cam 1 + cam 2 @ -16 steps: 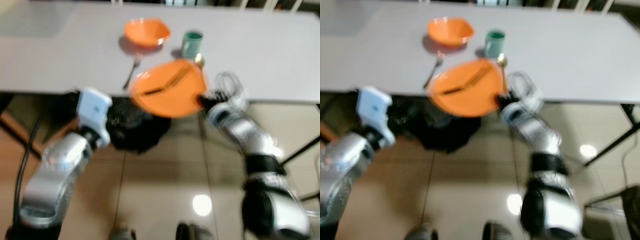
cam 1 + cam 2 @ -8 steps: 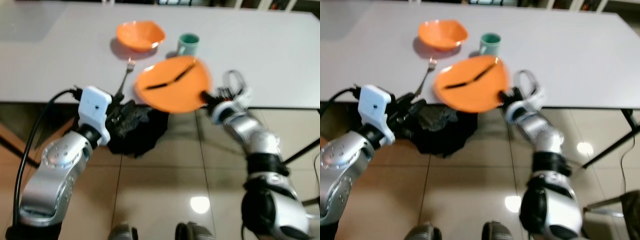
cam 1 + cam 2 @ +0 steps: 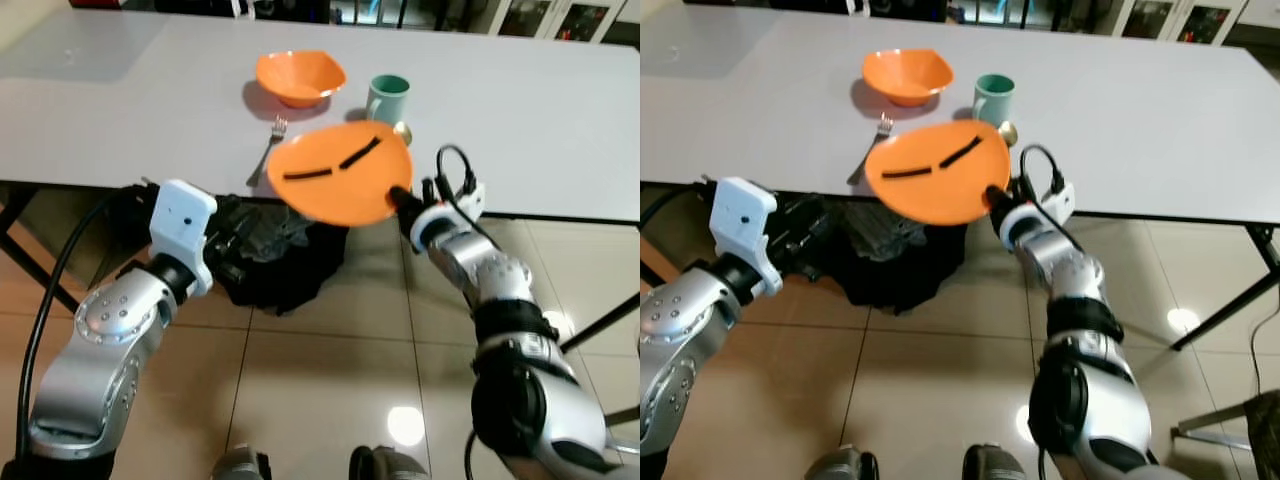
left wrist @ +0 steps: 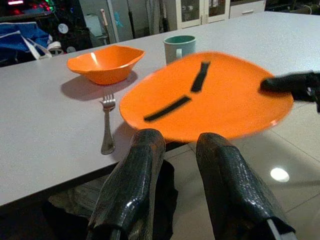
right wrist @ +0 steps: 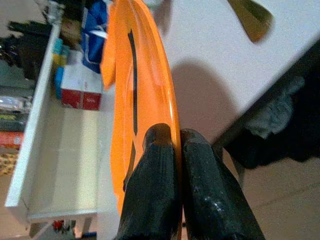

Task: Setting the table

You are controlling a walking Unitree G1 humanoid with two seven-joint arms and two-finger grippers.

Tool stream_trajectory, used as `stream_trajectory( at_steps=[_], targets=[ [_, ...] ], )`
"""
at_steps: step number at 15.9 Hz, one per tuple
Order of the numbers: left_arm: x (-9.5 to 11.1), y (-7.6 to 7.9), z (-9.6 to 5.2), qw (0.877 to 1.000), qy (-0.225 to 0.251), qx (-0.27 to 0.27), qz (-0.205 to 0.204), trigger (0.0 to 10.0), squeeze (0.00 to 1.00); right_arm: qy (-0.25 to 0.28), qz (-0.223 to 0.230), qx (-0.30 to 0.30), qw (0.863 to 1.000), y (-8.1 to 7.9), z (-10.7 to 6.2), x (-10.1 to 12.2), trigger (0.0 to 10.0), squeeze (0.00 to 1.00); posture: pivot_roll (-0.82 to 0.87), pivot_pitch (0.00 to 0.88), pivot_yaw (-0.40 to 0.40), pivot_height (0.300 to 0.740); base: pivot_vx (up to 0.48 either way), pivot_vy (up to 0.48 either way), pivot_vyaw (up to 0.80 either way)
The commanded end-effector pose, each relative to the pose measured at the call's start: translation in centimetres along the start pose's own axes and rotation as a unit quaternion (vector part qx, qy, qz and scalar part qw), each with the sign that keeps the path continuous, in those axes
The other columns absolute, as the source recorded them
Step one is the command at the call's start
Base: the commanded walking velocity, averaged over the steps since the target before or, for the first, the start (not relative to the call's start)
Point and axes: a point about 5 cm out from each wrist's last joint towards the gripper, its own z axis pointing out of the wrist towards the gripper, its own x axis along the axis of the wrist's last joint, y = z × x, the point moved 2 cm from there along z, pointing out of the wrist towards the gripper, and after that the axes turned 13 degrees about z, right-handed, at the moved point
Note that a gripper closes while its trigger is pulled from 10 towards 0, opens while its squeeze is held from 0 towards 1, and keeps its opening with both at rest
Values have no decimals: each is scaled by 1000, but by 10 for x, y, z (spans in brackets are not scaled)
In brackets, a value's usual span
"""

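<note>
My right gripper (image 3: 400, 198) is shut on the near rim of an orange plate (image 3: 340, 180) marked with two black stripes. It holds the plate tilted, just above the front edge of the grey table (image 3: 120, 110). On the table behind it are an orange bowl (image 3: 299, 76), a green mug (image 3: 387, 98), a fork (image 3: 268, 150) to the plate's left, and a spoon (image 3: 1007, 131) partly hidden by the plate. My left gripper (image 4: 180, 142) is open and empty, low in front of the table edge, pointing at the plate (image 4: 210, 100).
A black bag (image 3: 285, 265) lies on the tiled floor under the table, just ahead of my left arm. A slanted table leg (image 3: 600, 320) stands at the right. The table's right half is bare.
The view has shifted and steadied from blur. The plate, still in my right gripper, has edged a little farther over the table. My left arm stays low.
</note>
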Motion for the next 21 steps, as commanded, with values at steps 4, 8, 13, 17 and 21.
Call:
stream_trajectory(
  at_steps=[4,8,13,17,21],
  targets=[
    [4,0,-3,1000,0,3,5,10000,0,10,1,23,1000,-18,12,-4,10000,0,38,152,-34,740,0,0,0],
    [4,1,-8,1000,-5,2,7,10000,0,28,14,9,999,-16,18,-5,10000,0,56,171,-42,740,0,0,0],
    [8,5,-16,1000,-6,-17,2,10000,0,50,26,1,998,-19,22,-5,10000,0,72,206,-42,740,0,0,0],
    [7,7,-26,1000,-22,-16,0,10000,0,61,40,-10,997,-25,26,-10,10000,0,97,256,-54,740,0,0,0],
    [17,-1,-41,1000,-18,18,7,10000,0,85,47,1,995,-39,29,-7,10000,0,145,335,-64,740,0,0,0]
  ],
)
